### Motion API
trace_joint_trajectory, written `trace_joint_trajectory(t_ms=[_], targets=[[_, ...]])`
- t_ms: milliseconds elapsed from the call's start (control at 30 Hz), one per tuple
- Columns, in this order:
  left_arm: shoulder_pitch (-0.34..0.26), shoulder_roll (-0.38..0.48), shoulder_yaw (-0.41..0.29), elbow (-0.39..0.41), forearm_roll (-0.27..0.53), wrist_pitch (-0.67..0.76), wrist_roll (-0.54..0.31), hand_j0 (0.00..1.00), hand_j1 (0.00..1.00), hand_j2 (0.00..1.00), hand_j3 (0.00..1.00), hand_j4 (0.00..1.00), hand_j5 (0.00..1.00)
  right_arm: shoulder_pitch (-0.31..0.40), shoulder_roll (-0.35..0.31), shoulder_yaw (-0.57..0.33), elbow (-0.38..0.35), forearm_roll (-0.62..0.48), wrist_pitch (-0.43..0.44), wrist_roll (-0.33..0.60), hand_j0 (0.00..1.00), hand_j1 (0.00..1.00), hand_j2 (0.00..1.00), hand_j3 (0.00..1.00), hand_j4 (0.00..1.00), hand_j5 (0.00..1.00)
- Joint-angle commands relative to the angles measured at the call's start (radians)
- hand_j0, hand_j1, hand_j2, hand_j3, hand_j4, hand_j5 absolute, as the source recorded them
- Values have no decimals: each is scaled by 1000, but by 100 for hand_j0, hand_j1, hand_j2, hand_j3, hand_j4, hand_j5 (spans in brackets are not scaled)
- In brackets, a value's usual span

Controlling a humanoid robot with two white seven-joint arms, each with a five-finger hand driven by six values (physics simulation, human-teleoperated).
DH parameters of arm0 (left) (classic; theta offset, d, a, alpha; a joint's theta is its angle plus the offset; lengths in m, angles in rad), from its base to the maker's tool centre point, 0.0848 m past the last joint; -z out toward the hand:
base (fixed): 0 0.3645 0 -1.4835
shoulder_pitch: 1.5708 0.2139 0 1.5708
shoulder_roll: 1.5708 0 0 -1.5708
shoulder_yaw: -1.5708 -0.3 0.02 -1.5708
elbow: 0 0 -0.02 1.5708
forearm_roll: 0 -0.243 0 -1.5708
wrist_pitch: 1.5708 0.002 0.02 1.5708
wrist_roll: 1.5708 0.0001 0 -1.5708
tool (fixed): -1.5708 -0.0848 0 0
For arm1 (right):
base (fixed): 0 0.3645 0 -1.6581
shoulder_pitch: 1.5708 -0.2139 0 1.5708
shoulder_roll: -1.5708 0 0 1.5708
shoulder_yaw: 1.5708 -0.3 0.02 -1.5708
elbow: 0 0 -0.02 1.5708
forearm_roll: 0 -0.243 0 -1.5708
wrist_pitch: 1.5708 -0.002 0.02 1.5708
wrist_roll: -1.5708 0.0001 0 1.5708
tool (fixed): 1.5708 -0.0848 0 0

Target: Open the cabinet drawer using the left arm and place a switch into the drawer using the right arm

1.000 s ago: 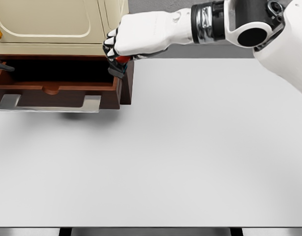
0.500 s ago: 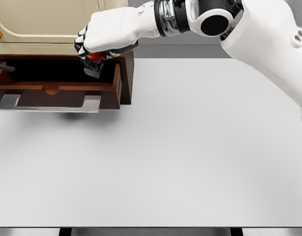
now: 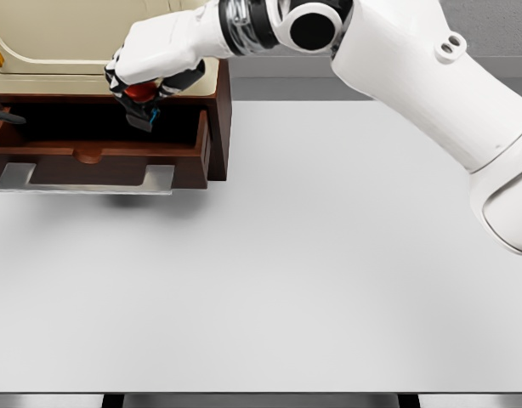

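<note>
Since the earlier frames the right arm has swung further left, carrying the switch from beside the drawer's right wall to a spot over its open cavity.

Nearest the camera, the white surface (image 3: 329, 272) carries nothing that shows. Further back, the drawer (image 3: 99, 157) stands pulled out of the cabinet (image 3: 82, 42), its metal handle (image 3: 87, 178) facing forward and its dark inside exposed. Step 1, the opening, looks done; the left arm is out of view, unless the small dark tip at the picture's left edge belongs to it, which I cannot tell.

Over the drawer's right half hangs the right robot hand (image 3: 146, 76), fingers curled tight around the switch (image 3: 143, 104), whose red top and dark body poke out below the palm. It seems to sit above the drawer's floor, not resting on it.

Step 2, the placing, is in hand. The next move calls for lowering the switch inside the walls, then uncurling the fingers.
</note>
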Motion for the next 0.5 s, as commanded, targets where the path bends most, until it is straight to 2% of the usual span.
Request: trace_joint_trajectory(t_ms=[0, 67, 100, 133, 167, 267, 300, 333, 467], targets=[[0, 4, 2, 0, 8, 3, 0, 100, 100, 100, 100, 100, 100, 0, 17, 3, 32, -5, 3, 0, 31, 31, 31, 31, 31, 31], [0, 4, 2, -2, 7, 3, 0, 100, 100, 100, 100, 100, 100, -3, 33, 3, 35, -3, 3, 0, 32, 32, 32, 32, 32, 32], [-1, 4, 2, -2, 7, 3, 0, 100, 100, 100, 100, 100, 100, -11, 43, 3, 54, -2, 3, 0, 37, 37, 37, 37, 37, 37], [0, 4, 2, -2, 7, 3, 0, 100, 100, 100, 100, 100, 100, -11, 51, 3, 58, 3, 3, 0, 45, 45, 45, 45, 45, 45], [-1, 4, 2, -2, 7, 3, 0, 100, 100, 100, 100, 100, 100, -12, 57, 3, 63, 6, 3, 0, 57, 57, 57, 57, 57, 57], [0, 4, 2, -2, 7, 3, 0, 100, 100, 100, 100, 100, 100, -20, 74, 0, 98, 29, 3, 0, 74, 74, 74, 74, 74, 74], [0, 4, 2, 0, 7, 3, 0, 100, 100, 100, 100, 100, 100, -20, 76, -8, 100, 73, 3, 0, 93, 93, 93, 93, 93, 93], [0, 4, 2, 0, 7, 3, 0, 100, 100, 100, 100, 100, 100, -20, 77, -11, 100, 86, 3, 0, 100, 100, 100, 100, 100, 100], [0, 4, 2, -2, 7, 3, 0, 100, 100, 100, 100, 100, 100, -20, 77, -12, 98, 86, 3, 0, 100, 100, 100, 100, 100, 100]])
